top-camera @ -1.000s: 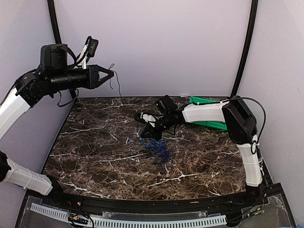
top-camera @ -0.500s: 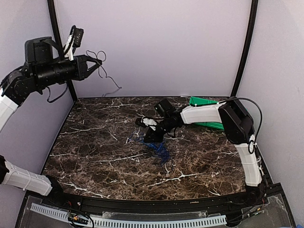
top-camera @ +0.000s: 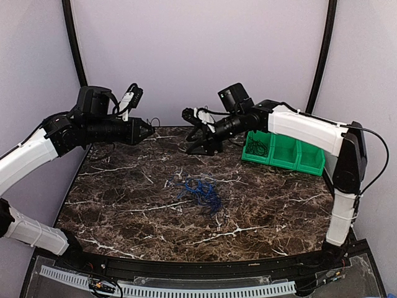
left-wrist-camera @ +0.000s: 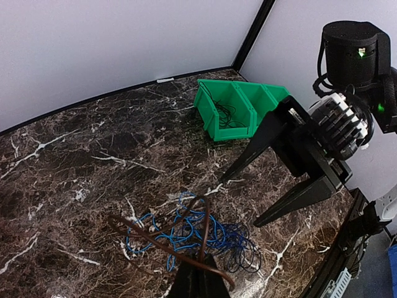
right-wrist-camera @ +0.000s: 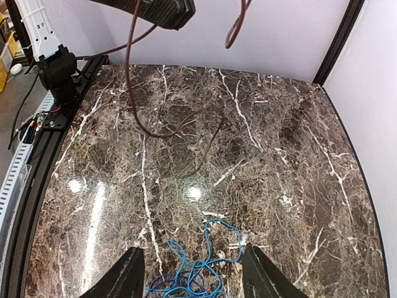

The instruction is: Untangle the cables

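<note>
1. At about nine o'clock in the overhead view, the left gripper (top-camera: pixel 148 130) hangs above the far left corner of the dark brown, white-veined marble tabletop (top-camera: pixel 111 205). Its black fingers are pressed together on one thin dark wire (left-wrist-camera: pixel 186 243). The wire loops out from the tip in the air, apart from the pile.
2. Near the table's centre lies a loose clump of thin bright blue wires (top-camera: pixel 198 191), with a few darker strands at its edge. It rests flat on the marble, and neither gripper touches it.
3. At about twelve o'clock from that clump, the right gripper (top-camera: pixel 191 132) hovers above the table, well clear of the wires. Its two black fingers are spread wide with nothing between them.
4. At about two o'clock, on the far right of the table, sits a green plastic bin (top-camera: pixel 282 162) with three compartments side by side. Its leftmost compartment holds a small coil of thin black wire (top-camera: pixel 258 146).
</note>
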Action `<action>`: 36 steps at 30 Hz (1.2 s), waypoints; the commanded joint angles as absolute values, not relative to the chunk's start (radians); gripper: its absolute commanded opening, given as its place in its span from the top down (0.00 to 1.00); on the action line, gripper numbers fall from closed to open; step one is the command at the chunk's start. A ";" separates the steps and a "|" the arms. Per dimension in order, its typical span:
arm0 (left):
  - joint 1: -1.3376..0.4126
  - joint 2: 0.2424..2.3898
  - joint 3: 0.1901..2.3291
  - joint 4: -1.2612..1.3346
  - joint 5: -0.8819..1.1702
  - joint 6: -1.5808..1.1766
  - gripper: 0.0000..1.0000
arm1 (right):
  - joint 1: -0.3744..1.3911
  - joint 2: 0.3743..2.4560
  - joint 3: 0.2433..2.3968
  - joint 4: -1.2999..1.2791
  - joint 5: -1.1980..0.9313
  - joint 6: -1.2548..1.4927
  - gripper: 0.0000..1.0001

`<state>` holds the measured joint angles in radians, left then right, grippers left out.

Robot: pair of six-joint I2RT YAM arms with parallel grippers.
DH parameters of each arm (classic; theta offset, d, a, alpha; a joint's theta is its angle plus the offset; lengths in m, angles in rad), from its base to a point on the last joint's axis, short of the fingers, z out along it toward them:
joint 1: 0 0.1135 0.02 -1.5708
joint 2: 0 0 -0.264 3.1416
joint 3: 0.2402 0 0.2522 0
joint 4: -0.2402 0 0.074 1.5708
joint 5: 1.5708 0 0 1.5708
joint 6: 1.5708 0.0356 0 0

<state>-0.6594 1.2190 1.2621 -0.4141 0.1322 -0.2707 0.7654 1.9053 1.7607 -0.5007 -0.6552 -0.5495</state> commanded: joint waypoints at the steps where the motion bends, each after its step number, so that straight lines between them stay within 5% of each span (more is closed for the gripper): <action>1: -0.661 1.222 1.226 -0.327 0.173 -0.290 1.00 | 0.780 1.935 1.801 -0.555 -0.681 -0.546 0.44; 13: -0.661 1.240 1.191 -0.256 0.224 -0.336 1.00 | 0.854 2.085 2.019 -0.564 -0.727 -0.488 0.41; 14: -0.661 1.241 1.189 -0.255 0.225 -0.336 1.00 | 0.854 2.097 2.031 -0.561 -0.729 -0.475 0.46; 18: -0.661 1.244 1.177 -0.260 0.212 -0.325 1.00 | 0.846 2.093 2.045 -0.552 -0.716 -0.444 1.00; 36: -0.660 1.246 0.937 -0.168 0.152 -0.238 1.00 | 0.538 1.867 1.956 -0.521 -0.700 -0.380 1.00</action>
<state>-0.6594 1.2491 0.9817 -0.2462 0.1627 -0.2649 0.6067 1.9110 1.9881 -0.5667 -0.6960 -0.4175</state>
